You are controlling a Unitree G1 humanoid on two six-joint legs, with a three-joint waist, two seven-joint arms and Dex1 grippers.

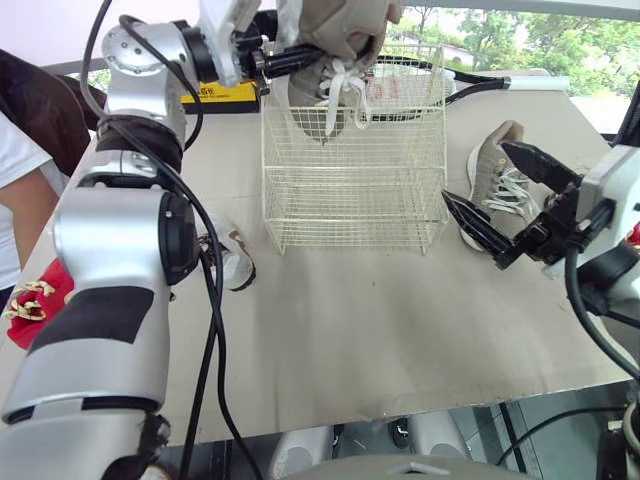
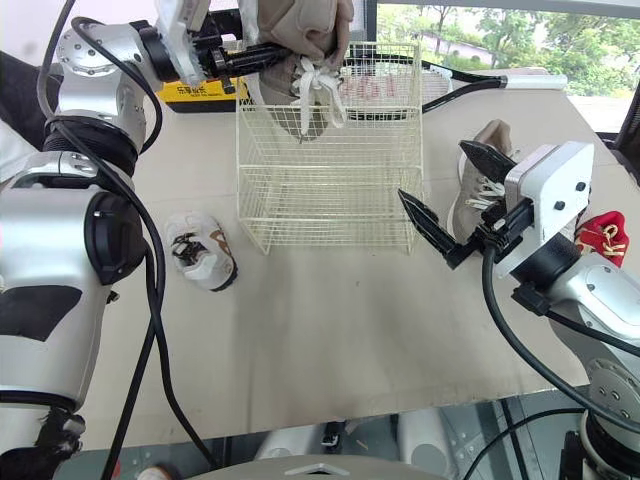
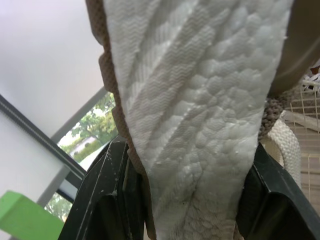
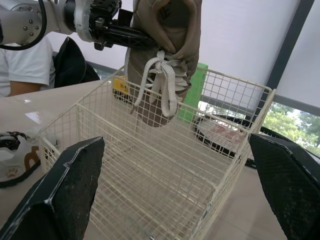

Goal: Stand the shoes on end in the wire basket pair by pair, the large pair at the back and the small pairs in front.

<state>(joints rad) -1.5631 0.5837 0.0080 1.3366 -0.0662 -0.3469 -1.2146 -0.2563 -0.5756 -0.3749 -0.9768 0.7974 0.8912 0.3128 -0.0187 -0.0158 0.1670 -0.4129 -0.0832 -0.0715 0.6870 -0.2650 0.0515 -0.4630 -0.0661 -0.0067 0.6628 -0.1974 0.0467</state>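
Wire basket (image 1: pixel 350 190) on the table (image 1: pixel 380 320), taken as the reference. A tan shoe (image 1: pixel 335 60) is clamped by its sole in the left gripper (image 1: pixel 300 58) and held toe-down over the basket's back left corner, its toe dipped below the rim. The right gripper (image 2: pixel 431 168) is held spread wide, empty, at the basket's right front. A second tan shoe (image 1: pixel 495 165) is laid right of the basket; a small white shoe (image 2: pixel 200 250) is seen to its left front.

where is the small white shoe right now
In the eye views the small white shoe lies on the table, left of the wire basket and apart from it.
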